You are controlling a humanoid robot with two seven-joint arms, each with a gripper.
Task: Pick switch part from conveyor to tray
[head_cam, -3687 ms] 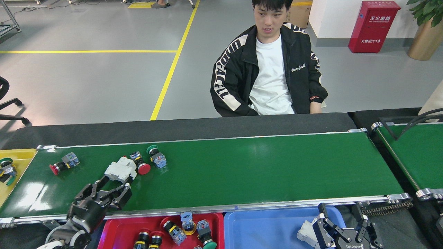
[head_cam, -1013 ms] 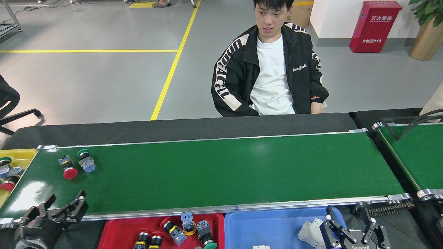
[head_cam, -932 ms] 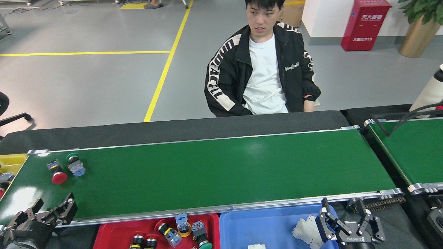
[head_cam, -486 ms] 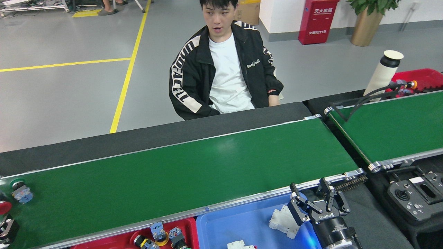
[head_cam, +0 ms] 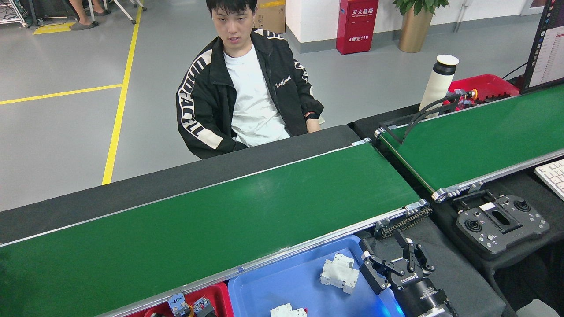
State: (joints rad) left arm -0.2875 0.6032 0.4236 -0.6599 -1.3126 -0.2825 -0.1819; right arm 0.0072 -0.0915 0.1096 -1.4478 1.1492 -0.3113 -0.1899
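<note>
- White switch part lying in the blue tray, just left of the right gripper; a second white part at the tray's near edge.
- Right gripper fingers spread, holding nothing, hovering at the blue tray's right rim.
- Left gripper out of view.
- Conveyor just beyond the blue tray, bare in the visible stretch.
- Probably light, rigid moulded plastic; smooth faces likely a little slippery, not fragile.
- Best taken across the two flat long sides of the blocky body, away from the stepped ridges.
- Red tray left of the blue tray, holding small button parts.
</note>
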